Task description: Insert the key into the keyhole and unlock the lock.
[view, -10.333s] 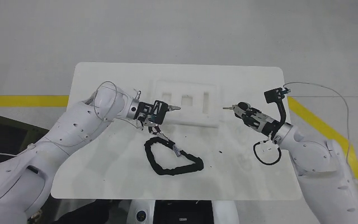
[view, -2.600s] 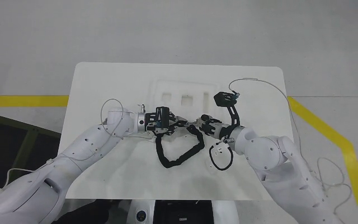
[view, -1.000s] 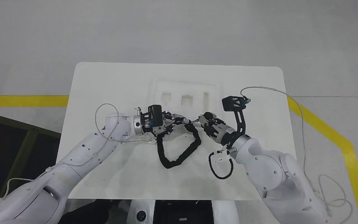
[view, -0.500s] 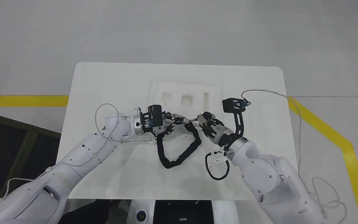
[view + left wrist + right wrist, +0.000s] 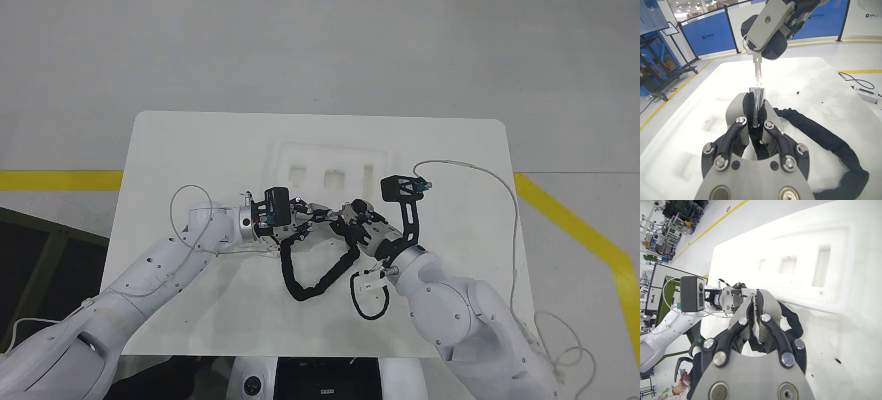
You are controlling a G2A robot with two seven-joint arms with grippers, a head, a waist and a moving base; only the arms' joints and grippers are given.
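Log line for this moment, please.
left gripper: shut on lock cylinder | right gripper: shut on key | key tip at keyhole, blade outside | chain on table

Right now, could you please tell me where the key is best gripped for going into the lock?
The key is best gripped by its flat head, pads on the two broad faces, coming from the end opposite the blade, as the right gripper has it. That leaves the blade bare, pointing at the lock in the left gripper.

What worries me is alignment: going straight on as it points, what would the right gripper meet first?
Probably the lock cylinder in the left gripper; the key tip is right at its end.
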